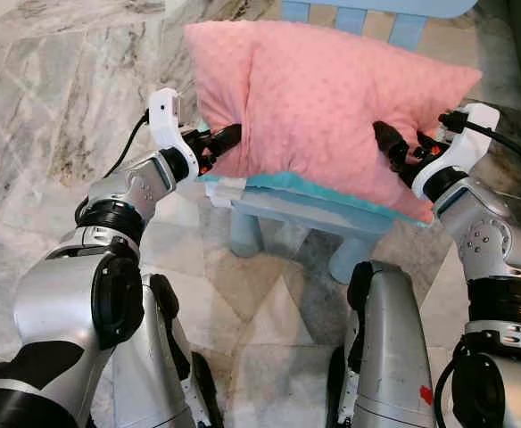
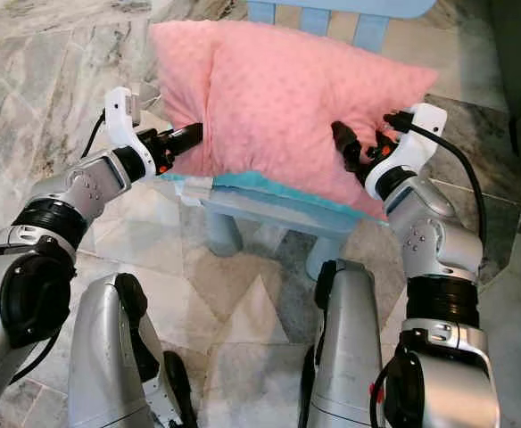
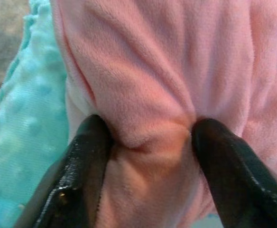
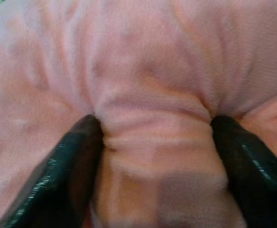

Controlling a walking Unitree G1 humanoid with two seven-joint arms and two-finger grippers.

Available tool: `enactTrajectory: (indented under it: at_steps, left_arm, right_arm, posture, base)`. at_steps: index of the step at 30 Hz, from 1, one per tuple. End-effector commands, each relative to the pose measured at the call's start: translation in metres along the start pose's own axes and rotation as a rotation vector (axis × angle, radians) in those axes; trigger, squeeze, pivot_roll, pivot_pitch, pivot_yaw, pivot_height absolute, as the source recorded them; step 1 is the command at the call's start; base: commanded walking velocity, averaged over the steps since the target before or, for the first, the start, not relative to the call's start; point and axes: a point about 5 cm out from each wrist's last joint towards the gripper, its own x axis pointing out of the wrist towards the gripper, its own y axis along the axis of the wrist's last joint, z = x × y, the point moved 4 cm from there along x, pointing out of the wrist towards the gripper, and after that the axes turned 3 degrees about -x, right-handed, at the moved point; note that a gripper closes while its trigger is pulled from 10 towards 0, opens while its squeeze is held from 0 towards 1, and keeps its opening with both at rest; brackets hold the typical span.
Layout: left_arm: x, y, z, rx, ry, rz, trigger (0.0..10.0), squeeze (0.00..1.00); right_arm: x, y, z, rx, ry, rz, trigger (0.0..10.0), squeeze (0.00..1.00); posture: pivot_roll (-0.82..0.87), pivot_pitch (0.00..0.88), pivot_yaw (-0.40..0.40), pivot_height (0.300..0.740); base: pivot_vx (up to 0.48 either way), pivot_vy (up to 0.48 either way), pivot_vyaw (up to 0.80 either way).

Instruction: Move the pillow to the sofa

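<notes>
A small light-blue chair (image 1: 332, 223) stood right in front of my legs on a grey-veined marble floor (image 1: 55, 98), its back slats (image 1: 350, 13) rising behind the load. On its seat lay a turquoise dotted cushion (image 1: 314, 187), and on top of that rested the pink pillow (image 1: 323, 107), plump and dotted, tilted so its far corner reached toward my right side. A black cable (image 2: 466, 178) looped over my right forearm.

My left end effector (image 1: 229, 138) pressed into the pillow's left edge, just above the turquoise cushion. In the left wrist view, its black fingers (image 3: 81, 166) stood moderately apart with a fold of pink fabric bunched between them. My right end effector (image 1: 390, 147) dug into the pillow's lower right front, and its fingers (image 4: 72, 166) likewise pinched a ridge of fabric. The pillow sat squeezed between my two arms.
</notes>
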Motion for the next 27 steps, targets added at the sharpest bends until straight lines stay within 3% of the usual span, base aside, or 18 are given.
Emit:
enactTrajectory:
  at_steps: [1,11,27]
  left_arm:
    - [-0.003,-0.005,-0.003,0.014,0.0,-0.024,0.0,0.0]
    - [-0.003,0.003,-0.009,0.067,0.057,0.041,0.0,0.0]
    - [-0.006,0.014,-0.01,0.121,0.055,0.087,0.0,0.0]
  right_arm:
    - [0.0,-0.022,-0.009,0.012,0.04,-0.08,0.0,0.0]
    - [-0.004,-0.024,-0.01,0.016,0.038,-0.086,0.0,0.0]
    - [-0.007,-0.023,-0.008,0.017,0.002,-0.047,0.0,0.0]
  posture:
    - [-0.08,0.322,0.07,0.403]
    - [-0.09,0.326,0.071,0.403]
    - [-0.08,0.341,0.077,0.403]
  base:
    - [0.0,0.0,0.0]
    - [0.0,0.0,0.0]
    - [0.0,0.0,0.0]
